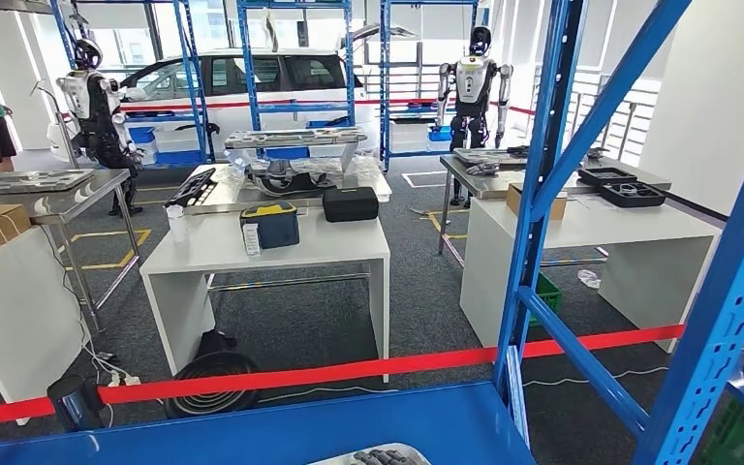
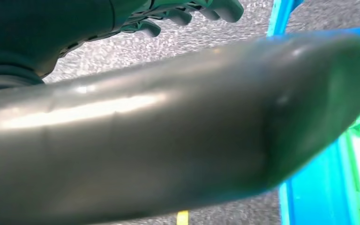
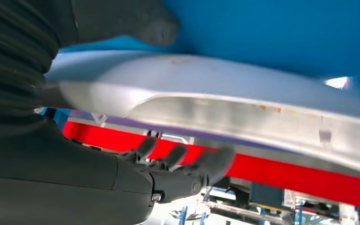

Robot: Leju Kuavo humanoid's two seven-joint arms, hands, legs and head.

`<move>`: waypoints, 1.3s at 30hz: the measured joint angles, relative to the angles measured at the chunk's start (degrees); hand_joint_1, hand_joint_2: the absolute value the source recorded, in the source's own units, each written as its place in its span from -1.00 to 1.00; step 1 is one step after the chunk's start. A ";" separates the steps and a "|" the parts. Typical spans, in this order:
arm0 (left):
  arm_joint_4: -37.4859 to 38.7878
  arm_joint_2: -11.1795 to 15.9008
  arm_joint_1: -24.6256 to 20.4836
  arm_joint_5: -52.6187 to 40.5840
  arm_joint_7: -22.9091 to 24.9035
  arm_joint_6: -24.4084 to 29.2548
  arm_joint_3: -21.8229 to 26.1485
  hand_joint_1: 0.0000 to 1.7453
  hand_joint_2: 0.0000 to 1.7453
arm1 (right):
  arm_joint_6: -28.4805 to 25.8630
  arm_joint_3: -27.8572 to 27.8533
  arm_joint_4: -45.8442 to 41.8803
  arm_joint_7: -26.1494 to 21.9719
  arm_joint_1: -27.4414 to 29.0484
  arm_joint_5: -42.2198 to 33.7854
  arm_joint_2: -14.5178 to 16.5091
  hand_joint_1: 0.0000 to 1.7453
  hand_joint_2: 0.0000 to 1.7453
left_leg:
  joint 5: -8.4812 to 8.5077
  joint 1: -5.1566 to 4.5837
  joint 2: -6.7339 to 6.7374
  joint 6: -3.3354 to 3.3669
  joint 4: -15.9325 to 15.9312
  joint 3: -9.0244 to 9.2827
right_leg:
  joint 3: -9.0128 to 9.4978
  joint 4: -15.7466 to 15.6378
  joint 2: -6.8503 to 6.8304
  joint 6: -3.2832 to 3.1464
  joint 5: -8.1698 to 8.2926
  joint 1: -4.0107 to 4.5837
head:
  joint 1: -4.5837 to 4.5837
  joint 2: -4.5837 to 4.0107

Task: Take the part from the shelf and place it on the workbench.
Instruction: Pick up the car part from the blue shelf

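From the head view, we look past our blue shelf toward white tables, and at the bottom edge the silver part lies on the shelf board with dark fingers of one hand on it; which hand that is we cannot tell. We judge we are at the pickup step: the part is on the shelf, not yet lifted. On a far bench, two black trays sit side by side; their contents are too small to tell.

At the left wrist, the part crosses close to the camera as a broad grey curved surface. Our left hand shows dark fingers curled beyond it, but whether it grips we cannot tell.

At the right wrist, our right hand has its fingers apart beside the part's pale edge, the thumb on the other side, so the part sits between them; contact is not plain. Next, we judge, both hands must close firmly, then lift level and clear of the shelf frame.
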 joint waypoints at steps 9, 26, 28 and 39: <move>-0.09 0.02 -0.02 2.28 -3.39 0.13 0.42 -1.00 1.00 | -0.16 -0.01 1.12 -0.19 0.13 -0.19 0.00 1.00 1.00 | -0.01 0.00 0.00 -0.01 0.00 0.01 | 0.00 0.00 0.01 -0.01 -0.01 0.01 | 0.00 0.00; -0.12 0.15 -0.11 3.48 -4.97 -3.10 0.58 -1.00 1.00 | -1.66 -0.33 1.20 0.01 0.10 0.17 -0.09 1.00 1.00 | -0.02 0.00 0.01 -0.01 0.00 0.06 | 0.06 -0.01 0.02 0.01 -0.02 0.01 | 0.00 0.00; -0.17 0.34 -0.14 4.07 -5.18 -2.84 0.74 -1.00 1.00 | -1.76 -0.35 1.19 -0.08 0.01 0.37 -0.09 1.00 1.00 | -0.02 0.00 0.00 -0.01 0.00 0.06 | 0.07 -0.01 0.02 0.01 -0.02 0.01 | 0.00 0.00; -0.22 0.48 -0.13 4.38 -3.86 -0.04 1.27 -1.00 1.00 | -8.18 -1.00 0.55 1.79 -0.01 1.36 -0.09 1.00 1.00 | -0.02 0.00 -0.01 0.00 0.00 0.05 | 0.07 -0.02 0.01 0.01 -0.01 -0.01 | 0.00 0.00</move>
